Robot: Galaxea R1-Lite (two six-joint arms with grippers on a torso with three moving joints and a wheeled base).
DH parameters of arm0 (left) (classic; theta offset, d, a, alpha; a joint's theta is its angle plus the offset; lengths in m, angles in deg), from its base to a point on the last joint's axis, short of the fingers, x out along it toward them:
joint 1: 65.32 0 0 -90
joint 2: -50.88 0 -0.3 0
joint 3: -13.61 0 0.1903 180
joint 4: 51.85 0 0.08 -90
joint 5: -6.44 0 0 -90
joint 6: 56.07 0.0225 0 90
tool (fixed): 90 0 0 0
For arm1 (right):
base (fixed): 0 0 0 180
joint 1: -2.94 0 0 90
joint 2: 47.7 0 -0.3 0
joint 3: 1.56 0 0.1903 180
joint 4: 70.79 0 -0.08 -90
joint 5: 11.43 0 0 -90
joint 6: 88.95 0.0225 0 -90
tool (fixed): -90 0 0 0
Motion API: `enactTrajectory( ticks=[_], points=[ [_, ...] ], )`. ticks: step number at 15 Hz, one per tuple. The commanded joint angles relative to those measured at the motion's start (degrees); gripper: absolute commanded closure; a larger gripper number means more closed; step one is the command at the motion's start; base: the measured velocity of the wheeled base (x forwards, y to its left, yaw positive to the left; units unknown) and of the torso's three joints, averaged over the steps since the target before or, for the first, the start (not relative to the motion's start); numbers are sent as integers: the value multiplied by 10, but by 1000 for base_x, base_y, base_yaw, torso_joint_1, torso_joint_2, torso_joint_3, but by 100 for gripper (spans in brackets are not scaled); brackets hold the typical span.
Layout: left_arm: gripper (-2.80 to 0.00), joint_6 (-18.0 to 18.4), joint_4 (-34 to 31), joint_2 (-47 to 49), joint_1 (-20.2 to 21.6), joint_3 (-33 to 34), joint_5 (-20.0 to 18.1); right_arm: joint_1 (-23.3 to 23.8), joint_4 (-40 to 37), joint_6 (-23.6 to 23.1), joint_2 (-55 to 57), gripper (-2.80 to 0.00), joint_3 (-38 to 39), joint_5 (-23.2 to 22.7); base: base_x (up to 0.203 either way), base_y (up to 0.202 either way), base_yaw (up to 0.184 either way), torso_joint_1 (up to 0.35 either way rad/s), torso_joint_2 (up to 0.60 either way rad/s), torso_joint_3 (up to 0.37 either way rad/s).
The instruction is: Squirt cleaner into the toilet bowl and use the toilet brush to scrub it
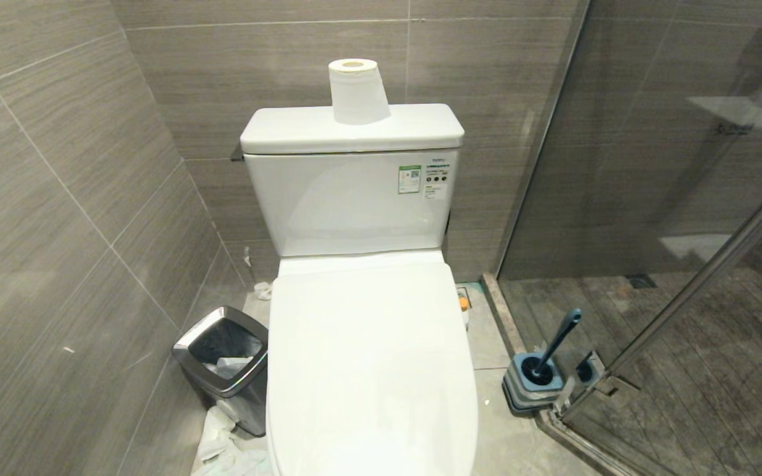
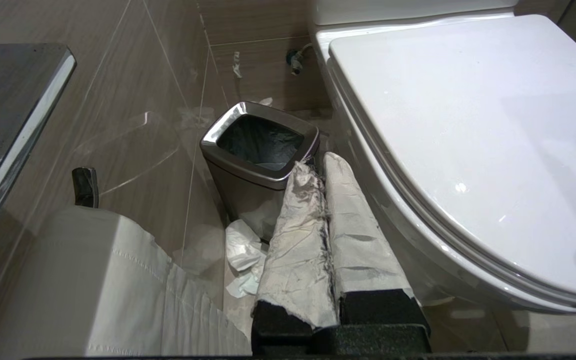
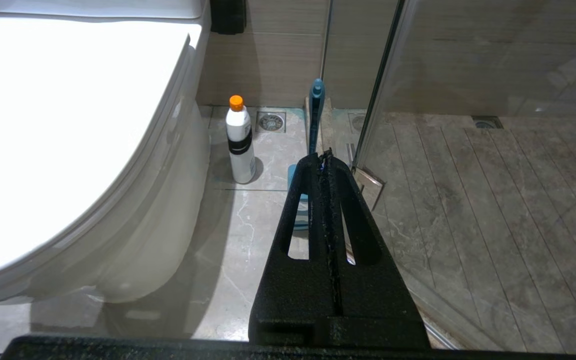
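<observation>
The toilet bowl [image 1: 368, 357] is white with a boxy tank; its lid [image 2: 468, 125] is down and hides the inside. The toilet brush [image 1: 559, 340] stands in its grey-and-blue holder [image 1: 532, 390] on the floor to the toilet's right, by the glass door. In the right wrist view the brush handle [image 3: 315, 115] rises just beyond my right gripper [image 3: 324, 156], which is shut and empty. A white bottle with an orange cap [image 3: 240, 142] stands beside the toilet base. The cleaner itself is in view. My left gripper [image 2: 320, 162], with white-wrapped fingers, is shut and empty, low beside the toilet's left.
A steel-rimmed black bin [image 1: 222, 360] stands left of the toilet, with crumpled tissue [image 1: 219, 443] on the floor beside it. A paper roll [image 1: 356, 89] sits on the tank. The glass shower partition [image 1: 652, 198] closes the right side. Tiled wall runs close on the left.
</observation>
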Motion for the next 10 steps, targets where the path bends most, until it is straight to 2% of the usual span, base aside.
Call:
enactTrajectory(
  ticks=[1,10],
  points=[
    [0,-2,0,1,1,0,2,0,0,0,1,0,1,0,0,0,0,0,0,0],
    [0,-3,0,1,1,0,3,0,0,0,1,0,0,0,0,0,0,0,0,0]
  ],
)
